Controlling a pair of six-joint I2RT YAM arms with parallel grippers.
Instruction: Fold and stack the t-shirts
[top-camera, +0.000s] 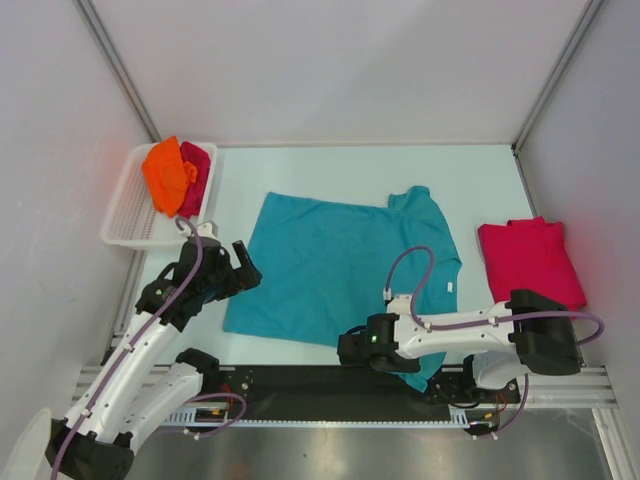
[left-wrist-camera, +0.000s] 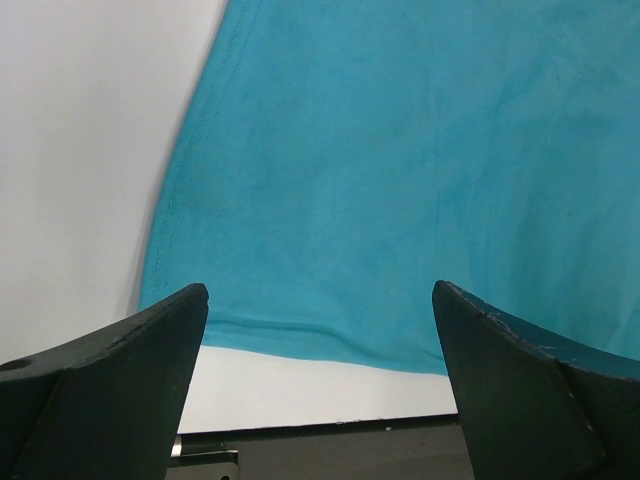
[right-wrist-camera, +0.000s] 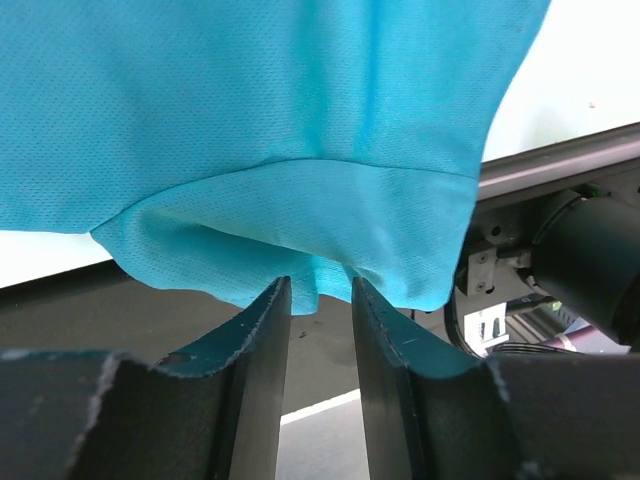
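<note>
Surface: pale table (top-camera: 300, 165) seen from above, enclosed by white panels, with both arm bases at its near edge.
Teal t-shirt (top-camera: 340, 265): spread flat in the middle of the table, hem to the left and neck to the right. One sleeve points to the far side. The other droops over the near edge onto a dark strip.
Right gripper (top-camera: 345, 350): low at the shirt's near edge, by the drooping sleeve. In the wrist view its claw (right-wrist-camera: 320, 282) stands slightly apart, and the sleeve's folded hem (right-wrist-camera: 300, 230) hangs right at the tips. No firm pinch shows.
Left gripper (top-camera: 245, 262): at the shirt's left side, near the hem corner. Its claw (left-wrist-camera: 320, 290) is spread wide and holds nothing, with teal cloth (left-wrist-camera: 400, 180) lying beyond it.
Folded crimson-pink t-shirt (top-camera: 530, 260): a neat rectangle on the right of the table, just beside the teal shirt's neck.
White basket (top-camera: 125, 225): at the far left corner of the table.
Orange t-shirt (top-camera: 165, 175): bunched in the basket's far end.
Second crimson-pink t-shirt (top-camera: 197, 175): crumpled against the orange one, inside the same basket.
</note>
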